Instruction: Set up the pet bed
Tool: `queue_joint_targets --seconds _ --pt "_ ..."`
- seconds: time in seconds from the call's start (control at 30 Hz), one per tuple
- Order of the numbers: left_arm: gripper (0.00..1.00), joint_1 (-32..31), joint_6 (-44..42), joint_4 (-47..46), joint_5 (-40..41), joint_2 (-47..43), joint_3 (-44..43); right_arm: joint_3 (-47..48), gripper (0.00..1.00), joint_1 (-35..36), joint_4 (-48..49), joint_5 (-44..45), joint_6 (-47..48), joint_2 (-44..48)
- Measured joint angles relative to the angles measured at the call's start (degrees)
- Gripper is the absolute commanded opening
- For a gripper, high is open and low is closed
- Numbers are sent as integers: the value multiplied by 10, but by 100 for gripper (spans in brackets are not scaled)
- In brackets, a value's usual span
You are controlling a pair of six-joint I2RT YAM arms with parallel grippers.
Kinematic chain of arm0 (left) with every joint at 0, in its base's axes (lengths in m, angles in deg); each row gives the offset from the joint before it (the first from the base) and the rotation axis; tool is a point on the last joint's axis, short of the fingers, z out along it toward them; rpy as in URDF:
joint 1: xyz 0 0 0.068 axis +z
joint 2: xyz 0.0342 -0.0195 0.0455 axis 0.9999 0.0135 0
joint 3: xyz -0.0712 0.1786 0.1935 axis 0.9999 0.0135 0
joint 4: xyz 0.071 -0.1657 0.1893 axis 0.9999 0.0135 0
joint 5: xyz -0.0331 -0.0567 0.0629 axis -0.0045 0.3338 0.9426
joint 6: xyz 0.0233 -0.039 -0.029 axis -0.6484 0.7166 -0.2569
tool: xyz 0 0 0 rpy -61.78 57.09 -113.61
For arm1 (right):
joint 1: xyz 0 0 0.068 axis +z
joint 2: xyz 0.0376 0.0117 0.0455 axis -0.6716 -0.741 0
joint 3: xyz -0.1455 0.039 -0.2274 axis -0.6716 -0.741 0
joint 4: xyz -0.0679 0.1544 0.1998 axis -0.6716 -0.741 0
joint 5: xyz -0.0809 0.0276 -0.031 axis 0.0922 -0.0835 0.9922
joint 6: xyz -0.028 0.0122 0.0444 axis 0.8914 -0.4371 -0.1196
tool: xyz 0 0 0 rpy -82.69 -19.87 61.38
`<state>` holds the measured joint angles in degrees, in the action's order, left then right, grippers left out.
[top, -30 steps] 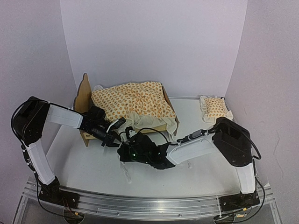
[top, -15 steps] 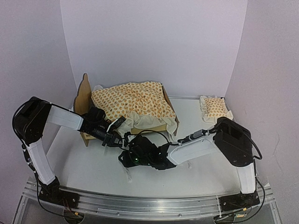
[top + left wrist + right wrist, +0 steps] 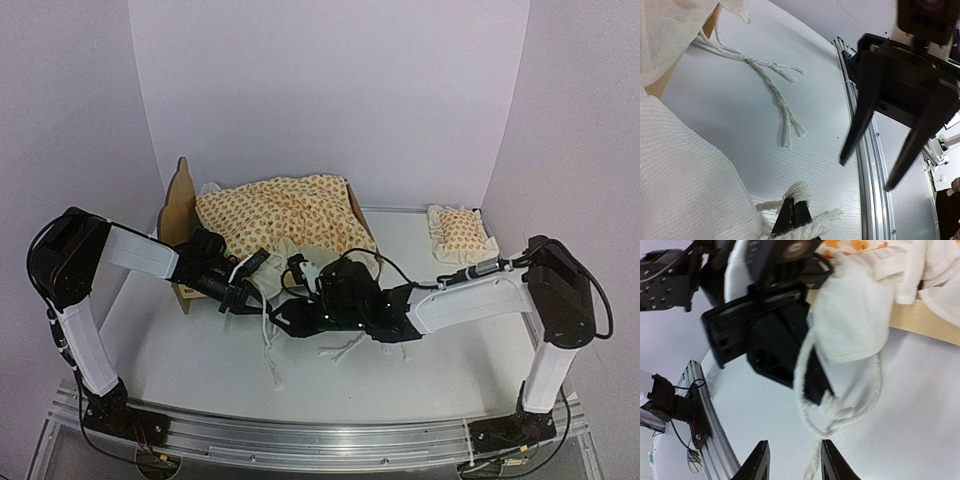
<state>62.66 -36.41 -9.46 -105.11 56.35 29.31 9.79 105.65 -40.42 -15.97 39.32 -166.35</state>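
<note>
Pet bed (image 3: 178,206) left-rear on white table (image 3: 190,352); pale walls (image 3: 330,90) enclose.

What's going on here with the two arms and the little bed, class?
The left hand is pinched shut on a white cord at the edge of the ruffled cushion, which lies on the pet bed. The right hand hovers open close by, holding nothing. A small matching pillow sits apart on the table, off to the right.
</note>
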Motion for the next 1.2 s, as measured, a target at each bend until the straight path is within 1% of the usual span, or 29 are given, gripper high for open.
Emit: queue_joint_targets --seconds 0.13,0.3,0.47,0.53,0.57,0.63,0.7,0.73,0.83,0.87,0.97,1.0,1.1,1.2 --pt "0 0 -1 0 0 0 0 1 34 -21 19 2 17 -33" --pt "0 0 -2 0 0 0 0 4 35 -22 47 -6 35 -91" --pt "0 0 -2 1 0 0 -1 27 34 -22 67 -18 41 -130" --pt "0 0 -2 1 0 0 -1 43 31 -22 79 -19 41 -142" --pt "0 0 -3 1 0 0 -1 51 27 -22 85 -19 41 -147" --pt "0 0 -3 1 1 1 -1 60 13 -22 95 -17 41 -154" --pt "0 0 -4 0 2 1 -2 63 3 -22 105 -17 38 -159" --pt "0 1 -5 1 3 2 -3 63 1 -21 109 -17 37 -161" --pt "0 1 -6 2 4 4 -5 63 0 -20 112 -14 35 -162" --pt "2 1 -8 4 6 4 -7 63 0 -20 113 -13 34 -162" --pt "17 1 -20 33 18 6 -19 58 0 -20 118 -2 27 -162" --pt "22 1 -30 52 26 6 -28 55 0 -20 119 3 23 -162" --pt "33 1 -74 126 54 7 -61 46 0 -21 119 18 6 -161" --pt "47 5 -131 208 92 3 -90 44 0 -21 111 31 -10 -161"
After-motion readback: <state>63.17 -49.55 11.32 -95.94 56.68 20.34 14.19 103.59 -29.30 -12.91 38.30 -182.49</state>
